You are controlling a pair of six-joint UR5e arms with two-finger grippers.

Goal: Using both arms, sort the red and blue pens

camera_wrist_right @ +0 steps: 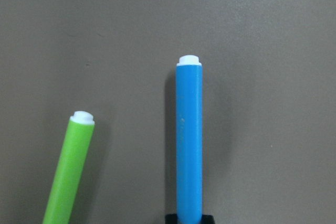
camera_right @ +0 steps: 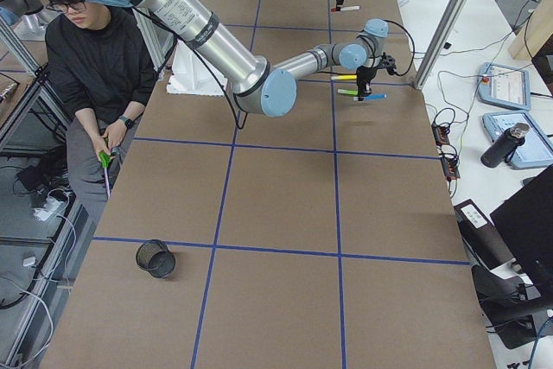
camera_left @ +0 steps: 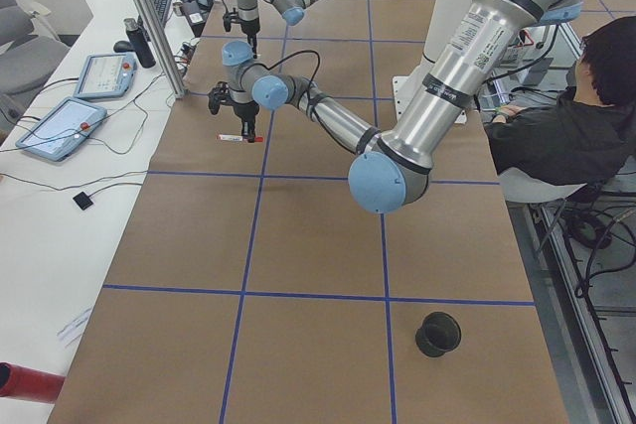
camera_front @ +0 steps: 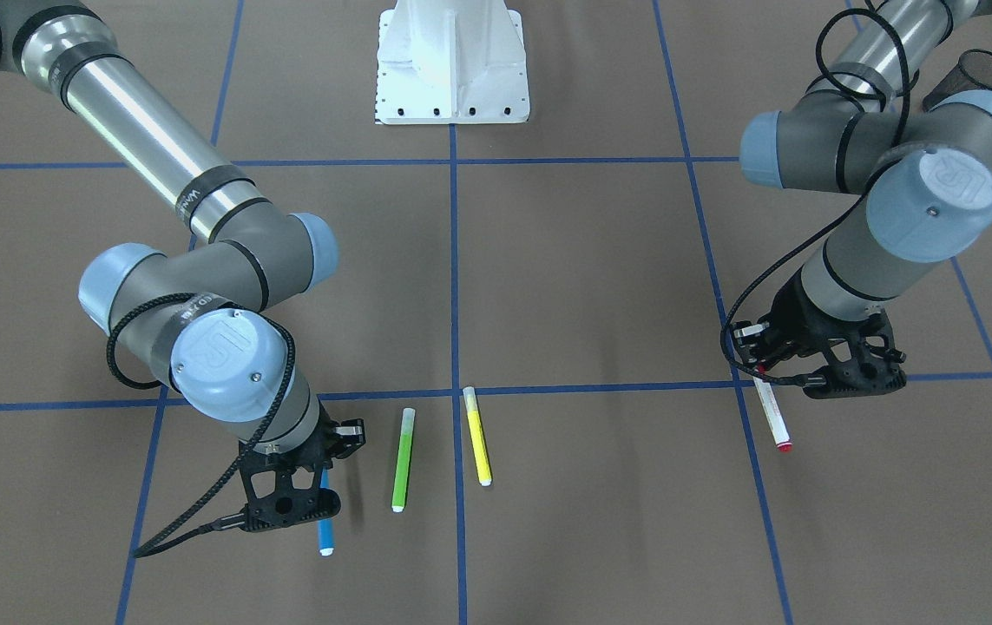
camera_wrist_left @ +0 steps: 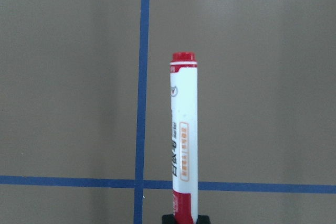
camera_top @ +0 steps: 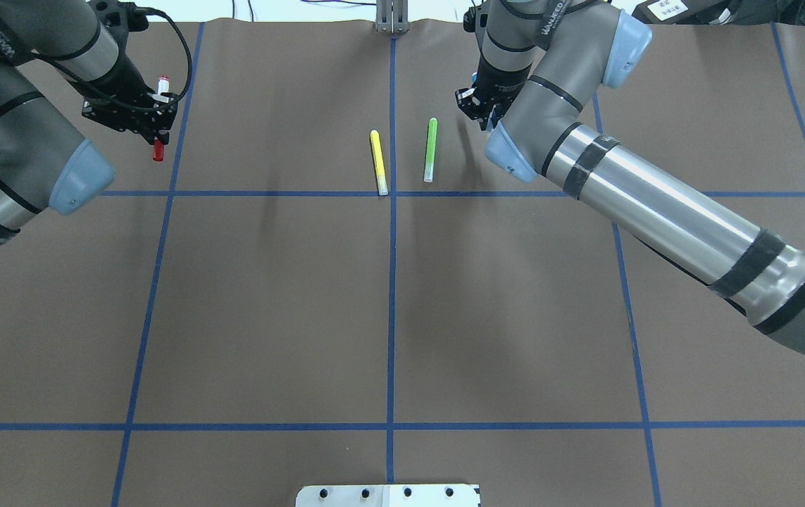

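Observation:
The red pen (camera_front: 771, 415), white-barrelled with a red cap and red end, sticks out from under my left gripper (camera_front: 799, 369), which is shut on it near the cap. In the left wrist view the red pen (camera_wrist_left: 184, 140) points away over a blue tape crossing. The overhead view shows its red end (camera_top: 158, 150) below the left gripper (camera_top: 136, 113). The blue pen (camera_front: 325, 525) is held the same way by my right gripper (camera_front: 300, 486), shut on it. In the right wrist view the blue pen (camera_wrist_right: 189, 140) lies just above the brown table, white end forward.
A green marker (camera_front: 403, 460) and a yellow marker (camera_front: 478, 434) lie side by side on the table, the green one right beside the blue pen. A black mesh cup (camera_front: 977, 74) stands behind my left arm, another (camera_left: 438, 333) near the table's right end. A person (camera_right: 95, 58) sits alongside.

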